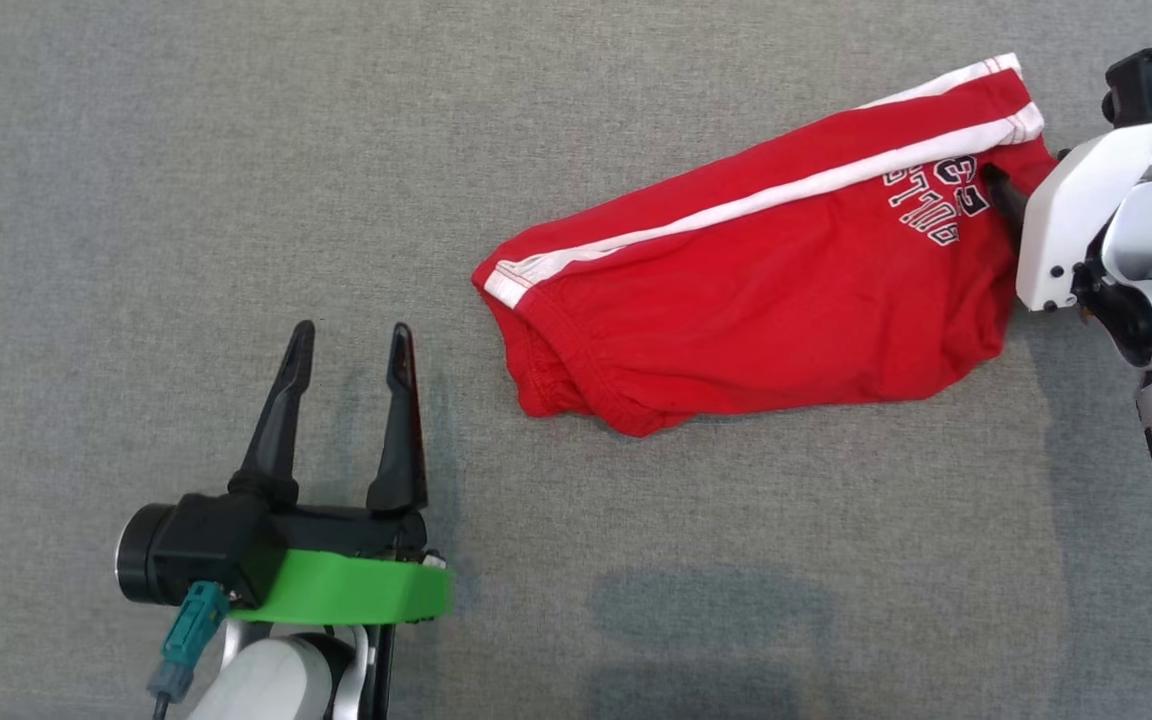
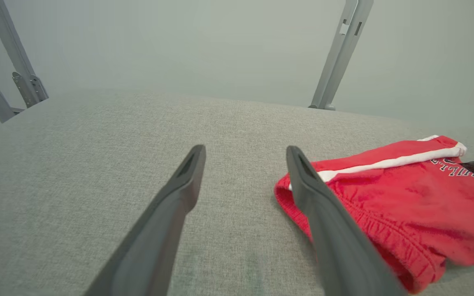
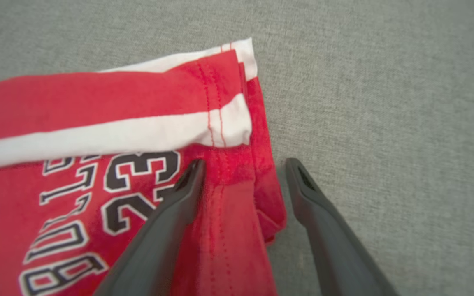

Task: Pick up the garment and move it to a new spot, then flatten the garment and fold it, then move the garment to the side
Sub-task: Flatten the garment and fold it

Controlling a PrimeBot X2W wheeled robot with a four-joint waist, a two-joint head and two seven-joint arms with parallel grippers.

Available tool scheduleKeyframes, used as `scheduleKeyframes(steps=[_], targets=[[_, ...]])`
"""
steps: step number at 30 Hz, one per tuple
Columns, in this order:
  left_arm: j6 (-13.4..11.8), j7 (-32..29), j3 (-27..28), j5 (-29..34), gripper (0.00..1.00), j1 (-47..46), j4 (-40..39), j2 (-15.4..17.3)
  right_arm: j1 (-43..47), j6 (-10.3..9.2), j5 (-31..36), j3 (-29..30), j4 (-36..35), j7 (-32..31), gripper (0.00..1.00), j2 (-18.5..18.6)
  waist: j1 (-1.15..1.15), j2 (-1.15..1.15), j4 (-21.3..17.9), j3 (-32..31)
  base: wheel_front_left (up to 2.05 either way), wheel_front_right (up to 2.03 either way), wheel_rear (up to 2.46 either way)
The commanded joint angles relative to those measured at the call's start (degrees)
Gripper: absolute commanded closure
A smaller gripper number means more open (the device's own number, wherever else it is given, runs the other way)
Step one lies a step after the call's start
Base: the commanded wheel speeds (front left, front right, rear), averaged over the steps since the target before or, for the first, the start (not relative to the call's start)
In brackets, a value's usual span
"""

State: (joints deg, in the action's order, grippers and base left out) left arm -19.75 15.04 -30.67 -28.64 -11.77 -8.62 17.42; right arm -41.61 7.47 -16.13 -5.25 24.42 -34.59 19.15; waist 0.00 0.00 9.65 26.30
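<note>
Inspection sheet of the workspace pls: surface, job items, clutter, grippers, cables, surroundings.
Surface: grey woven cloth, faint darker patches.
Job's things: red shorts, white side stripes, dark lettering, lying doubled and rumpled, waistband toward the left gripper.
Clutter: nothing seen.
Grippers: left gripper open, apart from the shorts; right gripper open, fingers astride the shorts' hem edge.
Cables: teal plug and lead at the left wrist.
Surroundings: grey metal struts, pale wall behind.

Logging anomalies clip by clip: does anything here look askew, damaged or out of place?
Nothing damaged. The red shorts lie folded but slanted on the grey surface, their waistband end bunched and hem layers uneven. The right gripper stands open astride the hem; the left gripper is open, clear of them.
</note>
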Motion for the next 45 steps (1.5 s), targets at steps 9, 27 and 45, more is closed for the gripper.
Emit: scheduleKeyframes(steps=[9,27,45], targets=[[8.2,0.1,10.7,6.6,0.00,6.6,4.3,-7.0,4.0,0.03,-6.0,1.2,0.6,-0.3,1.00,-2.7,0.00,0.00,-2.5,-4.8,0.00,0.00,0.00],[17.2,0.1,17.1,13.2,0.00,16.3,10.0,-12.6,14.3,0.03,-8.9,15.8,-4.7,1.3,1.00,-0.3,0.00,0.00,-7.3,-14.6,0.00,0.00,0.00],[20.3,0.1,16.1,15.1,0.00,15.0,13.5,-14.4,13.1,0.03,-8.2,-2.7,-10.1,3.0,1.00,-16.0,0.00,0.00,-4.0,-14.8,0.00,0.00,0.00]])
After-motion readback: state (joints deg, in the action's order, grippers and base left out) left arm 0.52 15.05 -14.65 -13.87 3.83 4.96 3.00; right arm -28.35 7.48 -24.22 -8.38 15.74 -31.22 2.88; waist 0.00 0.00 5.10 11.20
